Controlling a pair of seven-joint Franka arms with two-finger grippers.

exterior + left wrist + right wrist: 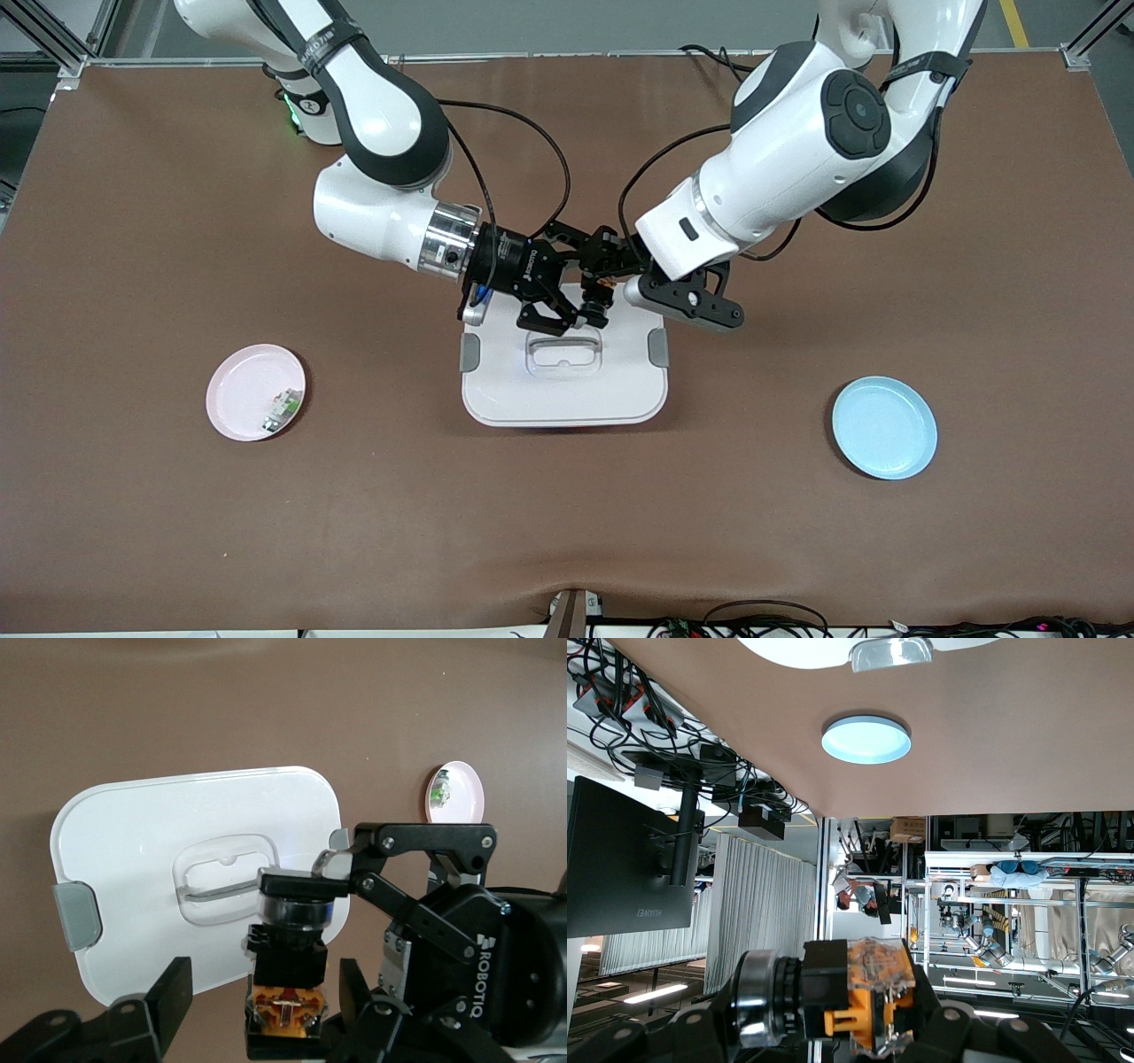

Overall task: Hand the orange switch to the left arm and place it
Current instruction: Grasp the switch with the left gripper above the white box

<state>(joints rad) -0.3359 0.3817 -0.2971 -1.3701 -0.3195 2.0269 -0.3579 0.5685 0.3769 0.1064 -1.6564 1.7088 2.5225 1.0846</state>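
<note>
Right hand is clamped on the orange switch, holding it in the air over the box, above the edge of the lid that lies farther from the front camera. Held that high, the switch can pass from one arm to the other without touching the box, which fits the task's demand to avoid it. Left hand has its fingers spread on either side of the switch, not yet touching it, so the handover looks to be at the point just before the second grip.

The left wrist view shows what the front view cannot: the switch's black body, its round collar and the orange end facing the camera, with the right hand's linkage pinching the collar end. It also shows the box lid with its recessed handle below, and the pink plate with a small white-and-green component in it.

The right wrist view shows the switch from close up between that hand's own fingers, and the light-blue plate on the worktop toward the left arm's end, probably where the switch is meant to go.
</note>
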